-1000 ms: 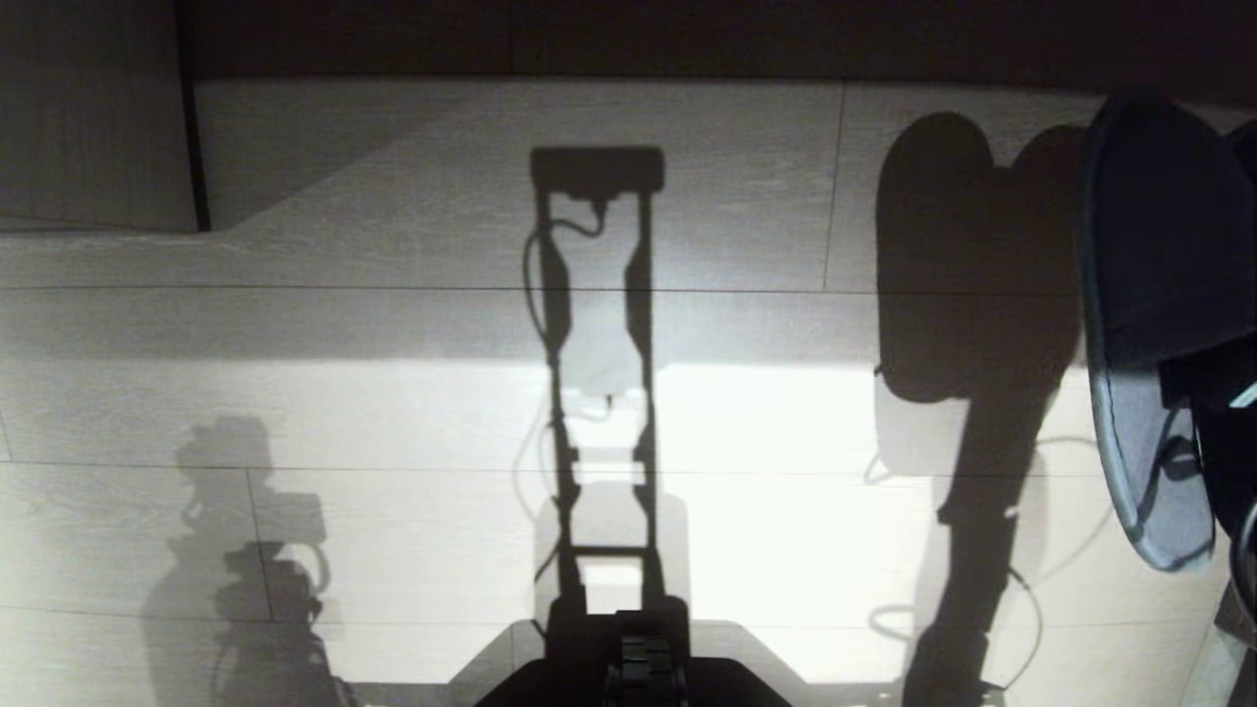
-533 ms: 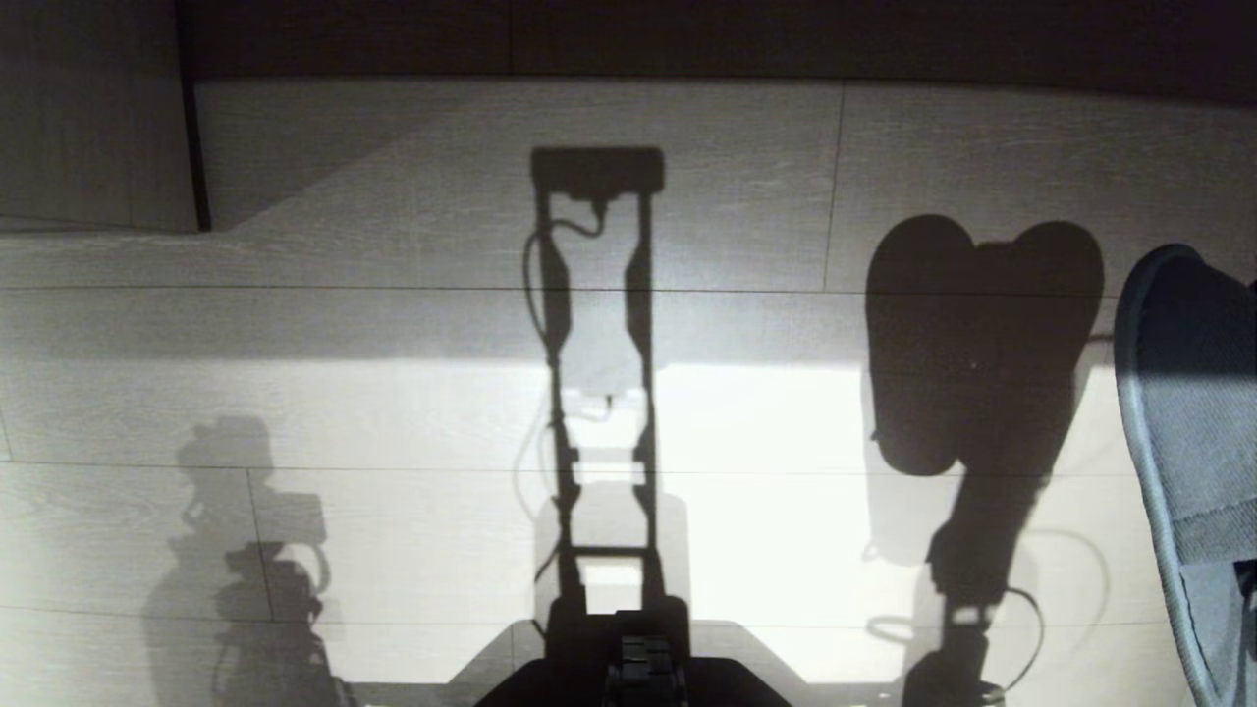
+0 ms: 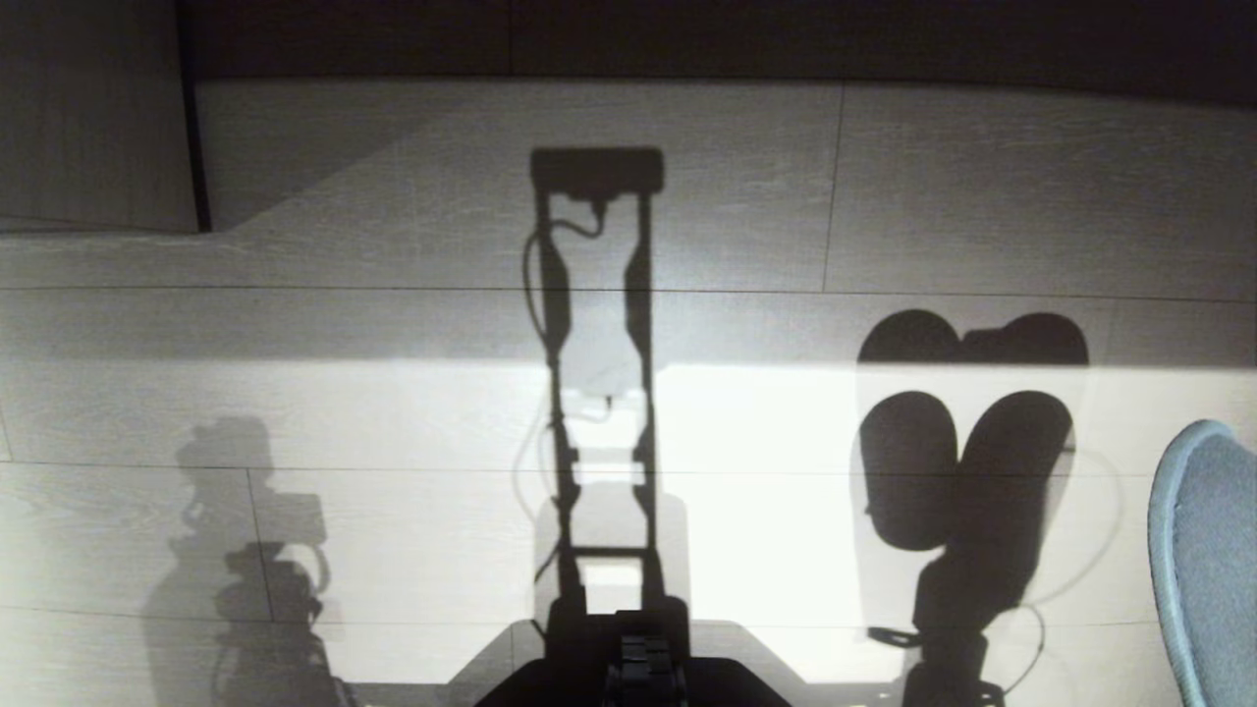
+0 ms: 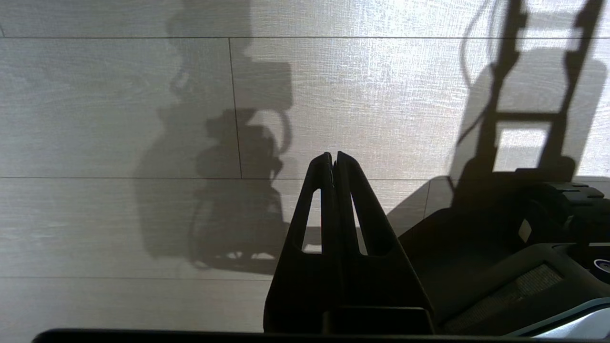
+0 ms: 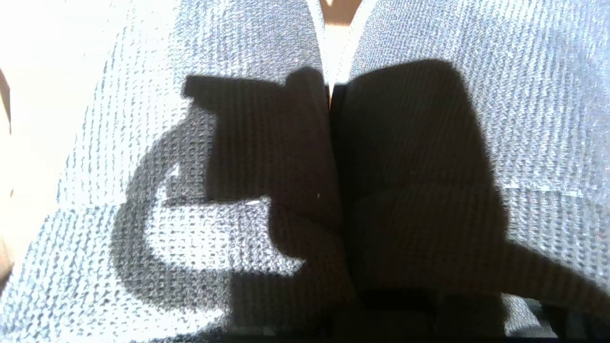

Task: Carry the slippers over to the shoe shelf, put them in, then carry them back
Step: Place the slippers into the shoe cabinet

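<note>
1. Slippers [image 3: 1213,579] have dropped from upper right to lower-right edge of the head view; their shadow slid down too.
2. Right gripper [image 5: 332,95] clamped tight on both slippers, knit uppers either side.
3. Left gripper [image 4: 333,159] closed, empty, over pale wood-grain floor [image 3: 393,412].

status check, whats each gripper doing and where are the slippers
Left gripper shut, empty, parked over the floor. Right gripper shut on the slippers, pair at head view's right edge. Nothing in the way in view.
</note>
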